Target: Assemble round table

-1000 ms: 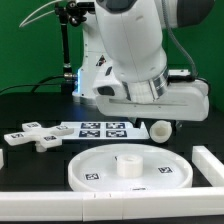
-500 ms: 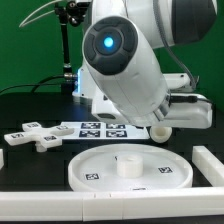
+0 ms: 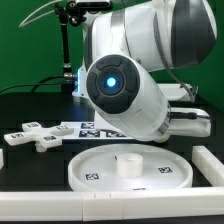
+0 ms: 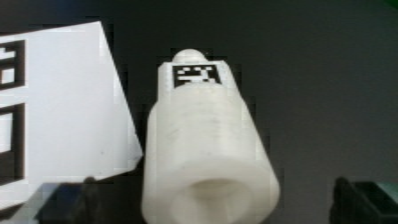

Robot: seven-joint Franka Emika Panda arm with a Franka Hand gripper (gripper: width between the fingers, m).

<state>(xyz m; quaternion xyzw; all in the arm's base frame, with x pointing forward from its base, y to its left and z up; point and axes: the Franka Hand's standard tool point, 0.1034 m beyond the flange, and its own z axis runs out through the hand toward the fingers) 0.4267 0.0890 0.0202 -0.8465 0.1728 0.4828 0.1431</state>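
Observation:
The white cylindrical leg lies on its side on the black table, with a square marker near its far end. My gripper is open. Its dark fingertips stand on either side of the leg's near end, with a gap on each side. In the exterior view the arm hides the gripper and nearly all of the leg. The large rimmed disc top lies flat at the front, with a raised hub in its middle. The cross-shaped foot lies at the exterior view's left.
The marker board lies behind the disc top and is partly hidden by the arm; it also shows in the wrist view, right beside the leg. Long white edge bars run along the front and the right.
The arm has swung down and turned over the leg's place. Its blue-lit joint now faces the camera and hides nearly all of the leg, which was more visible in the exterior view before.

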